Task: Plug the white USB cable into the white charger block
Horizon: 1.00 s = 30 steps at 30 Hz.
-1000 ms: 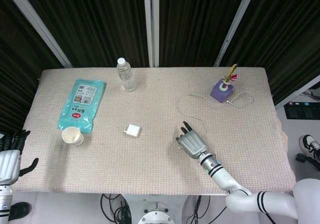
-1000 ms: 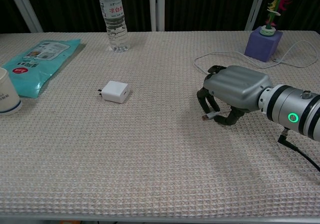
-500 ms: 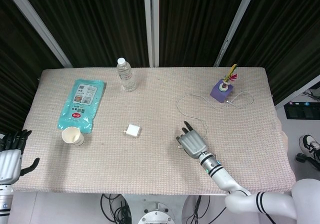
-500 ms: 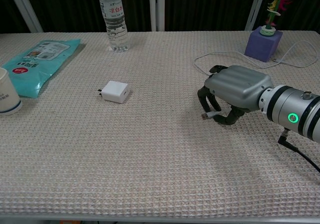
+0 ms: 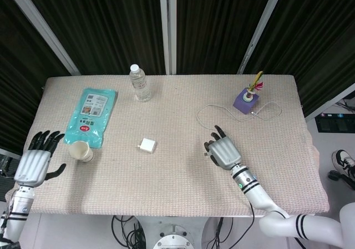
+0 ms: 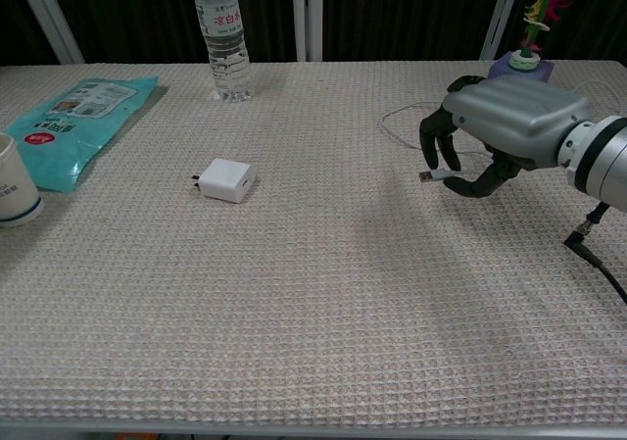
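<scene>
Right hand: the right hand [image 6: 495,126] was raised above the table, its fingers curled, pinching the plug end of the white USB cable [image 6: 429,176] between thumb and a finger.
Left hand: the left hand [image 5: 36,161] was at the table's left edge, near the front corner, fingers spread and holding nothing.
Change: a second before, the right hand was lower and nearer the front edge; it had lifted and moved toward the far side, and the left hand had come up beside the paper cup [image 5: 81,151].
Charger: the white charger block [image 6: 227,179], a small glossy cube, lay near the table's middle, well apart from the plug.
Table: the table [image 6: 294,293] had a beige woven cover with a waffle texture.
</scene>
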Motion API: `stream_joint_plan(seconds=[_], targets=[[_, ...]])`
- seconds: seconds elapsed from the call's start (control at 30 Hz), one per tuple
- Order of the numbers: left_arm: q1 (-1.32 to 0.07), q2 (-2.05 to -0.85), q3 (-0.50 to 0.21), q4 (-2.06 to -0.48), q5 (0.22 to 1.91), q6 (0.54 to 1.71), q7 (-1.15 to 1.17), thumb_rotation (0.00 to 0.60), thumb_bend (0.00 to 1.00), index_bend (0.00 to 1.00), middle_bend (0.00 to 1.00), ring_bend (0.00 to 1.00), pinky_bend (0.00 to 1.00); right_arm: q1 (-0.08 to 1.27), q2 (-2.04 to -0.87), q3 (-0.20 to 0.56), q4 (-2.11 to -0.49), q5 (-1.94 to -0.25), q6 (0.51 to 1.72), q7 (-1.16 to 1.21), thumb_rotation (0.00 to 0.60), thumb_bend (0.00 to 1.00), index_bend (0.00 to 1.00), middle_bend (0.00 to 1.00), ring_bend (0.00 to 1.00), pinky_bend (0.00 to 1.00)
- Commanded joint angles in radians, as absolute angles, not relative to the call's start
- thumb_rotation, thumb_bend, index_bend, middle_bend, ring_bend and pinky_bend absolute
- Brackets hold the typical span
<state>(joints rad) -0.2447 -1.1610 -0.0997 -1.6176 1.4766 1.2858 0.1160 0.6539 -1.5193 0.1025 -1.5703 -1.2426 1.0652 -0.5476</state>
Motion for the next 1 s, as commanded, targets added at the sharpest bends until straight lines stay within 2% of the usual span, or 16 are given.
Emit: stream_joint_plan(seconds=[0.03,0.27,0.4,0.67,1.0], targets=[[-0.354,-1.200,-0.136,-1.622,1.475,1.165,0.150,0.600,0.24,0.14,0.09,0.00,0.00,0.639,-1.463,0.130,-1.618,-1.250,1.103,-0.535,0.600,0.33,0.55,0.55,0.22,0.08],[-0.548,-1.346,-0.189,-1.549,1.375,0.930,0.207,0.600,0.27,0.21,0.16,0.00,0.00,0.623,-1.356,0.165,-1.707,-1.239,1.146,-0.550,0.600,0.33,0.55,0.55,0.22,0.08],[-0.626,-1.428,-0.203,-1.484,1.310,0.845,0.247,0.600,0.29,0.21,0.18,0.00,0.00,0.615,-1.327,0.171,-1.730,-1.232,1.155,-0.546,0.600,0.33,0.55,0.55,0.22,0.08],[-0.721,-1.555,-0.205,-1.370,1.233,0.766,0.268,0.600,0.29,0.21,0.18,0.00,0.00,0.609,-1.308,0.170,-1.730,-1.229,1.157,-0.532,0.600,0.33,0.56,0.55,0.22,0.08],[-0.769,-1.618,-0.187,-1.324,1.200,0.766,0.300,0.600,0.29,0.23,0.22,0.01,0.00,0.608,-1.313,0.165,-1.711,-1.221,1.148,-0.518,0.600,0.33,0.56,0.55,0.22,0.08]])
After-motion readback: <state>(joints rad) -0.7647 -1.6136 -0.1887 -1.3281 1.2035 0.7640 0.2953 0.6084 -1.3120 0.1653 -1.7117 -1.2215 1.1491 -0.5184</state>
